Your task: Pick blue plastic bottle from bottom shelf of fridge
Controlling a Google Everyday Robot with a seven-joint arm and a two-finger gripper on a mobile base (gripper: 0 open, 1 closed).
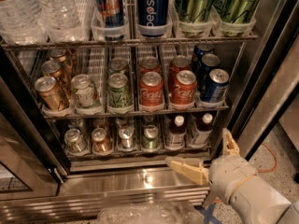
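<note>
The fridge (117, 186) stands open, its wire racks full of drinks. On the bottom shelf (135, 153), at the right end, stand two stubby bottles with white caps and dark contents: the blue plastic bottle (201, 129) and a twin (175, 131) on its left. My gripper (208, 156) hovers open just outside the fridge, in front of and below these two bottles at the lower right. One cream finger (186, 168) points left along the steel sill. The other (230, 143) points up beside the right door frame. Nothing is between them.
Several small cans (120, 138) fill the left of the lowest rack. Above it, red cola cans (152, 90) and blue cans (214, 86) fill the middle rack. Tall cans and water bottles (56, 8) stand on top. A dark door frame (261, 87) rises at the right. Crumpled plastic (145, 213) lies on the floor.
</note>
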